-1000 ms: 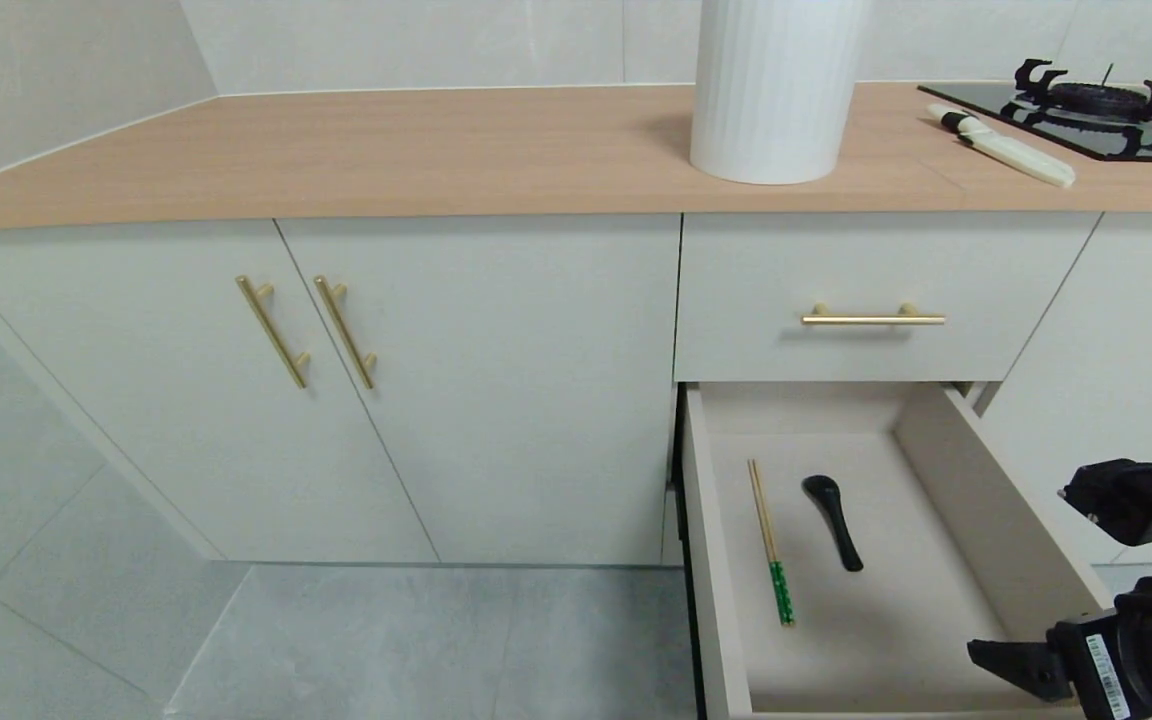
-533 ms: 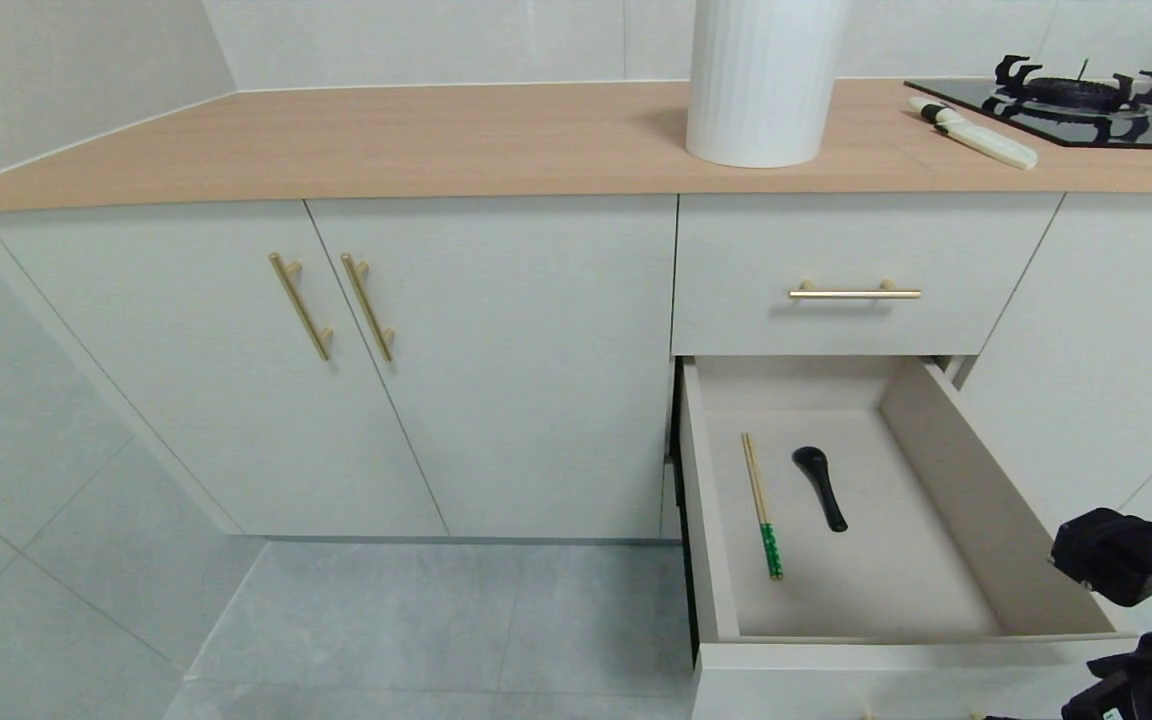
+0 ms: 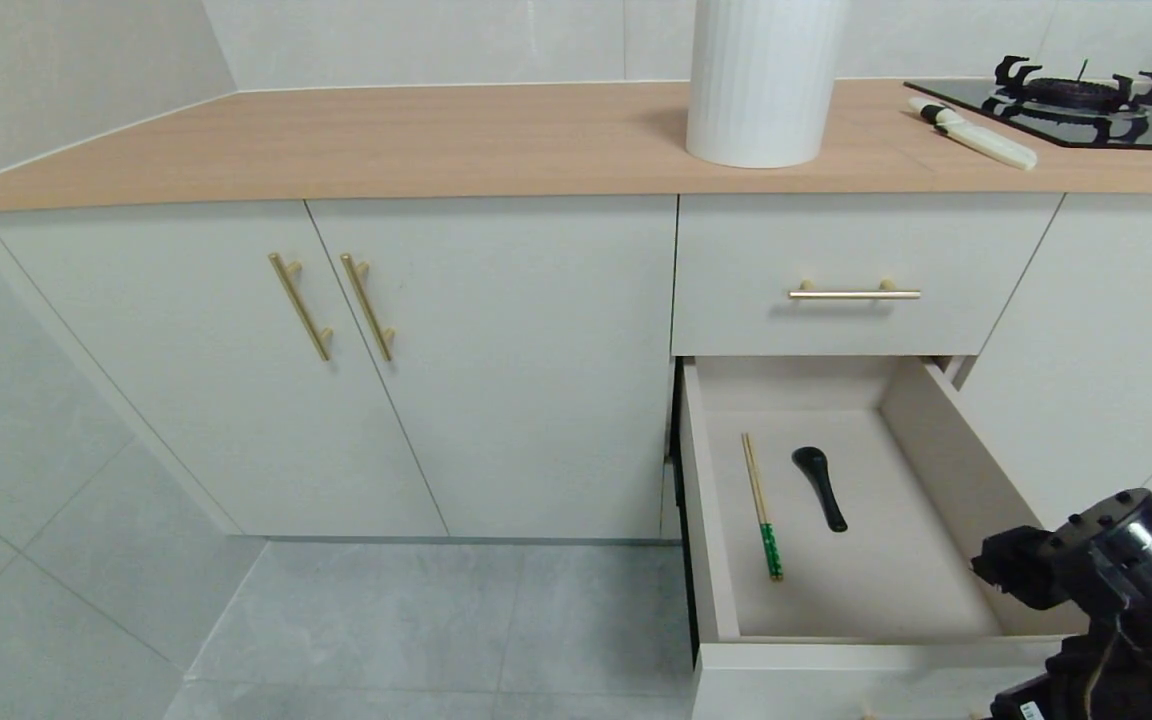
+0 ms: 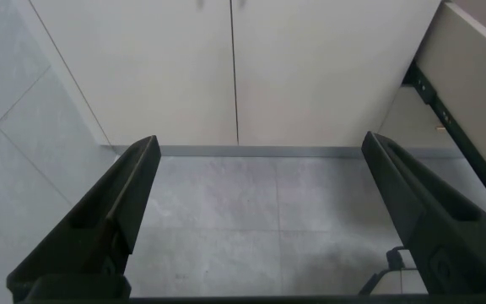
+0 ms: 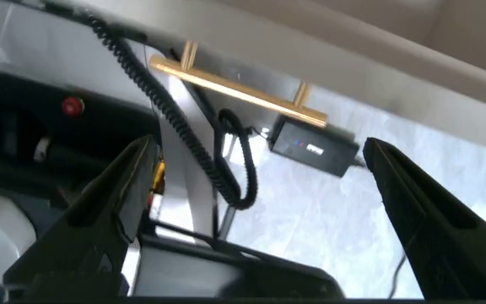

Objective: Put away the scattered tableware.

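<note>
As right fingers (image 5: pixel 99 228) gape, spoon (image 3: pixel 820 487) and chopsticks (image 3: pixel 762 505) lie clear — in the drawer (image 3: pixel 708 520).

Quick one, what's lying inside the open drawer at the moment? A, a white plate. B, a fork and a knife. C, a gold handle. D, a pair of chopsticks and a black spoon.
D: the head view shows the chopsticks and the black spoon lying side by side on the floor of the drawer.

Bright, soft overhead light. The white cylinder (image 3: pixel 761 80) casts a faint shadow leftward on the countertop (image 3: pixel 386 140); the open drawer (image 3: pixel 936 470) is lightly shaded at its back.
</note>
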